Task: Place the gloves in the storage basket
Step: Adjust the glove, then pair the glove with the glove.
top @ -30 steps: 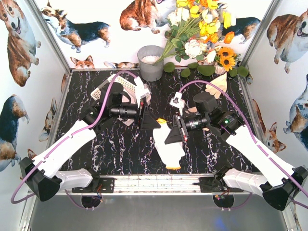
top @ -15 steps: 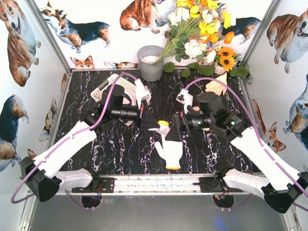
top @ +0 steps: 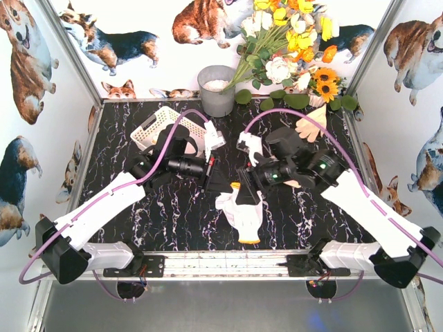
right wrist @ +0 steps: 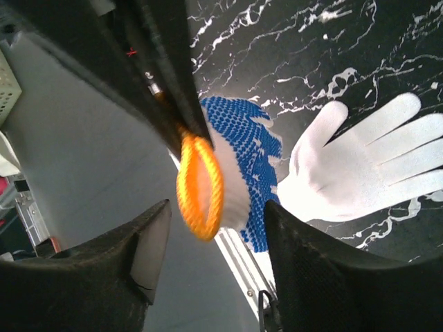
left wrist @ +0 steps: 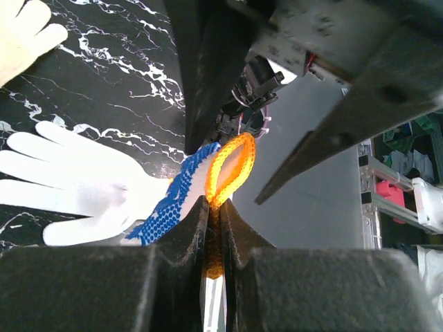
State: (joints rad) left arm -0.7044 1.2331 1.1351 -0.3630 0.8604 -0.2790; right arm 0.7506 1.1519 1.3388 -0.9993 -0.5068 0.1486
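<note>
Now left tool (left wrist: 214,204) clamps the orange-cuffed glove (left wrist: 90,183); right tool (right wrist: 218,207) stands parted around it.

overhead view looks down from behind; both wrist views (very close) share one glove (left wrist: 169,202).

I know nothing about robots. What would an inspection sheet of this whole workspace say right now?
Surface: black, white-veined tabletop.
Job's things: blue-and-white glove held by its orange cuff; white glove lying mid-table; cream glove far right; storage basket far left.
Clutter: grey bucket and flowers at the back.
Grippers: left gripper shut on the cuff; right gripper open, a finger on either side of that cuff.
Cables: purple cables arch over both arms, off the gloves.
Surroundings: corgi-print walls.
</note>
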